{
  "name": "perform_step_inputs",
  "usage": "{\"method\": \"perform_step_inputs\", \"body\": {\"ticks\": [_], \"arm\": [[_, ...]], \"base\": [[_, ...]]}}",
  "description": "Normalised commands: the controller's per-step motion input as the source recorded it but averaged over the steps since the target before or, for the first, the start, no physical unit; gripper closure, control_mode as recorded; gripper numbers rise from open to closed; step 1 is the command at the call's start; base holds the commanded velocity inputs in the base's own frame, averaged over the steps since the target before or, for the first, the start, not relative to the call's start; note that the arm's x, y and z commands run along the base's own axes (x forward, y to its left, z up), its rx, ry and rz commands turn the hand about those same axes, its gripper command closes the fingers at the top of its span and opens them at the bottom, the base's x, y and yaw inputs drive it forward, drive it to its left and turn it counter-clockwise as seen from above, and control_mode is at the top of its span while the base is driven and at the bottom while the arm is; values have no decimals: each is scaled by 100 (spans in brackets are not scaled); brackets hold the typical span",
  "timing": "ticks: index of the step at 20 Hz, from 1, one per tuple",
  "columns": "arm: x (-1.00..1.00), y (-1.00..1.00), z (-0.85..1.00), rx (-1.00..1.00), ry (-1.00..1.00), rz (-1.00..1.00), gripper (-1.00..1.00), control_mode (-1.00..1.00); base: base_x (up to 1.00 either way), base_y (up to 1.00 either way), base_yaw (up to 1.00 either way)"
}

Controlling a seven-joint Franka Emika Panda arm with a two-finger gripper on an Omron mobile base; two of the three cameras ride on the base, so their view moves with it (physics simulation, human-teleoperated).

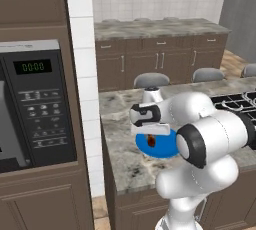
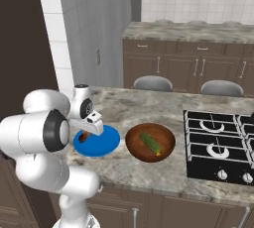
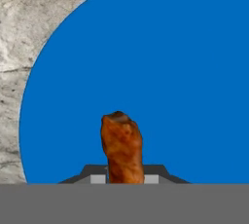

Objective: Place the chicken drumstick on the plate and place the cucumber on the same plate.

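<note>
We are holding the gripper (image 3: pixel 125 179) nearly closed around the chicken drumstick (image 3: pixel 122 147), its fingers pinching the thin end while the thick end is sticking out ahead of them, directly over the plate (image 3: pixel 170 72). Whether the meat is already touching the blue surface or hanging just above it, we cannot tell.

In the left base view the drumstick (image 1: pixel 151 139) is sitting just below the gripper (image 1: pixel 149 133), near the plate's (image 1: pixel 167 146) edge rather than its middle. That is where we are seeing the risk: if we are letting go while the piece is tilted, it may be rolling or tipping toward the rim and off onto the counter (image 2: pixel 149 108). A release from too high would be making that worse, in our judgement, and a finger dragging on the way out could be nudging it.

The cucumber (image 2: pixel 150 143) is lying in the wooden bowl (image 2: pixel 166 151), well off to the gripper's side, just beyond the plate (image 2: pixel 104 142). Reaching into it later, we may be knocking the bowl's wall.

We are counting one drumstick, one cucumber, one plate, one bowl.
</note>
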Motion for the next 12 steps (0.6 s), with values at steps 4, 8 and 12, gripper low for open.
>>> {"method": "perform_step_inputs", "body": {"ticks": [4,8,12], "arm": [[0,0,-14,0,5,0,100,-100],[0,0,-9,0,1,0,100,-100],[0,0,-5,0,0,0,100,-100]], "base": [[0,0,0],[0,0,0],[0,0,0]]}}
